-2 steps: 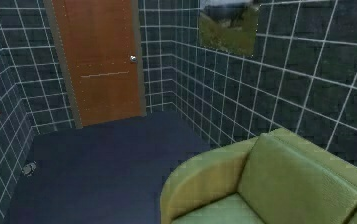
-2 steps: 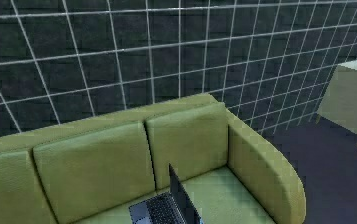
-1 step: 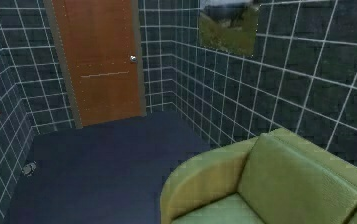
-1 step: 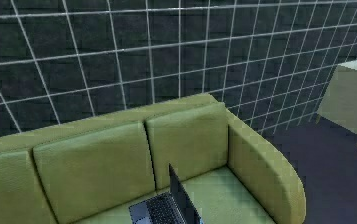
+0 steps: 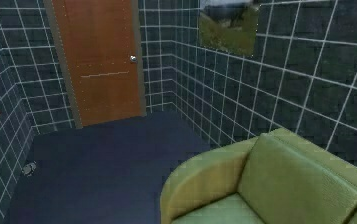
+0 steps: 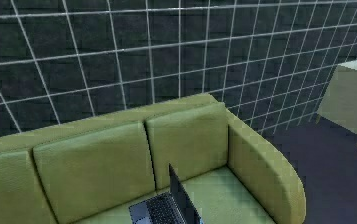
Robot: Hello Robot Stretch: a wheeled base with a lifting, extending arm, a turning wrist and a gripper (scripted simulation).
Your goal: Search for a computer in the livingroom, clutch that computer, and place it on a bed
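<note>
A dark open laptop computer [image 6: 169, 205] lies on the seat cushion of a green sofa [image 6: 106, 165] at the bottom of the arm side view. Its screen stands upright, edge-on, and the keyboard part runs out at the picture's bottom edge. The sofa's back runs along a dark tiled wall [image 6: 136, 60], and its rounded armrest [image 6: 271, 180] is at the arm side view's right. The same green sofa's end [image 5: 266, 185] fills the forward view's lower right corner.
An orange door [image 5: 99, 55] with a small knob stands shut in the far wall of the forward view, beyond bare dark floor [image 5: 106, 160]. A picture [image 5: 229, 25] hangs on the tiled wall. A small object [image 5: 27, 168] lies on the floor. A pale cabinet [image 6: 351, 95] stands past the sofa.
</note>
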